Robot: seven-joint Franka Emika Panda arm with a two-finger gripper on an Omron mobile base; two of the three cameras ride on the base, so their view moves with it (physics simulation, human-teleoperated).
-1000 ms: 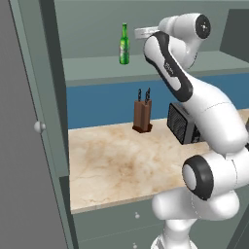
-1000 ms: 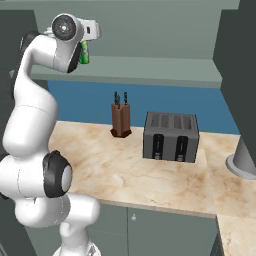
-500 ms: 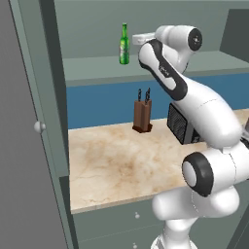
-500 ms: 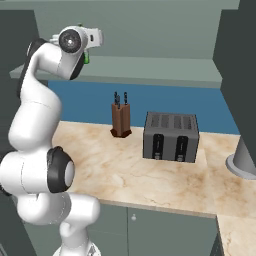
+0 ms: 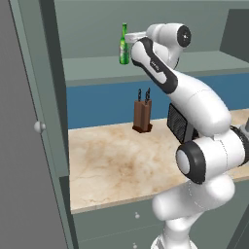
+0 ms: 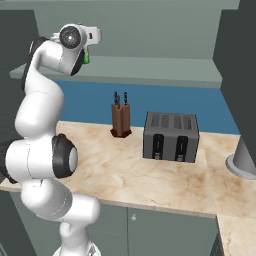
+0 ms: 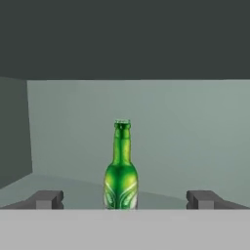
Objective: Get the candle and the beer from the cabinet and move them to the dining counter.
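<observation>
The beer (image 7: 120,168) is standing upright on the cabinet (image 5: 146,65) shelf, set back from its front edge. The gripper (image 7: 124,199) is facing it, fingers spread and empty; nothing is looking delivered yet.

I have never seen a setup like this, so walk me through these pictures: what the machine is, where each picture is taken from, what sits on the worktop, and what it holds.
The machine is a white robot arm with a two-finger gripper. Two pictures come from cameras behind the arm, to its left and right. The third looks along the gripper from the hand. The arm reaches up into an open cabinet, where a green beer stands on the shelf. The gripper is open, its fingertips still short of the bottle, holding nothing. Below, on the marble worktop, stand a knife block and a toaster.
</observation>
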